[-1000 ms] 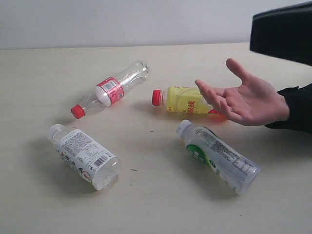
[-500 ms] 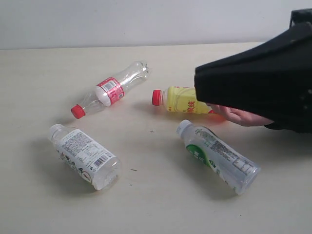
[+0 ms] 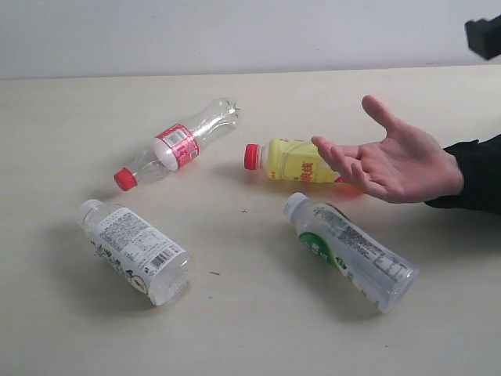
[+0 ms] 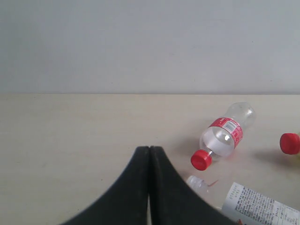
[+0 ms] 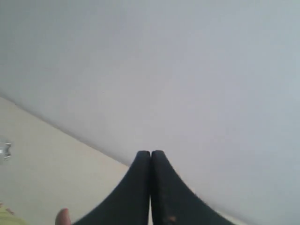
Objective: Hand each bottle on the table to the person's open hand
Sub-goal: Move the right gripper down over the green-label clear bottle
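Observation:
All the bottles lie flat on the table [image 3: 250,329]. The slim clear bottle with red cap and label [image 3: 176,145] is at the back left, the yellow red-capped one [image 3: 296,160] at mid right. One white-capped labelled bottle [image 3: 137,251] lies front left, the other [image 3: 352,252] front right. The person's open hand [image 3: 391,160] hovers palm-up over the yellow bottle's far end. My left gripper [image 4: 149,149] is shut and empty, away from the slim bottle [image 4: 226,136]. My right gripper [image 5: 150,153] is shut and empty, aimed at the wall; only a dark bit of the right arm [image 3: 485,35] shows in the exterior view.
A pale grey wall [image 3: 235,35] runs behind the table's far edge. The person's black sleeve [image 3: 477,172] comes in from the right edge. A few tiny dark specks dot the tabletop between the bottles.
The right arm, which covered the hand half a second ago, has swung back up to the top right corner. The hand and all bottles stay where they were.

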`<state>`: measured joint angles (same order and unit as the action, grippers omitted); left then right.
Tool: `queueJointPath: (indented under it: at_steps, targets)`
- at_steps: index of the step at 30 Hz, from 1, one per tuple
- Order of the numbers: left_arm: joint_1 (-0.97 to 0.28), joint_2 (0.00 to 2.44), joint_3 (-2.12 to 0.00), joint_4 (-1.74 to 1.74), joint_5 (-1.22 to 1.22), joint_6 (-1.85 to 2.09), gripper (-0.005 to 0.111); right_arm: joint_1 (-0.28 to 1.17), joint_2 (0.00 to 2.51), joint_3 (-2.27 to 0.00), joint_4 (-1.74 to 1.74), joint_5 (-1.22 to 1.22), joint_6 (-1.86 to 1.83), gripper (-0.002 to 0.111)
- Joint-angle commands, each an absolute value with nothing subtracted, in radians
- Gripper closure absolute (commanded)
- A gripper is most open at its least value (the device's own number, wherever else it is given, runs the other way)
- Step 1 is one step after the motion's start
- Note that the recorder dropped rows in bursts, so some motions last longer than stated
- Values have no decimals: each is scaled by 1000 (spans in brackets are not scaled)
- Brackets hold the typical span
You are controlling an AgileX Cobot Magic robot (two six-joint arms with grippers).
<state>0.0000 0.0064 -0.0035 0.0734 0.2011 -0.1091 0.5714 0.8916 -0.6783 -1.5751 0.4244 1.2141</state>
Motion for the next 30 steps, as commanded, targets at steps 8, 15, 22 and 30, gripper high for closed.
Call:
queueJointPath:
  at_steps: [8,15,22,30]
  targets:
    - [0,0,0,76,199,-110,107,576,1186,-939,-275,865,184,108]
    - [0,0,0,76,199,-110,107,665,1229,-981,65,946,-103,108]
    - [0,0,0,76,199,-110,107,826,1341,-981,29,1000,-104,107]
    - [0,0,0,76,199,-110,107,905,1556,-981,-130,986,25,79]
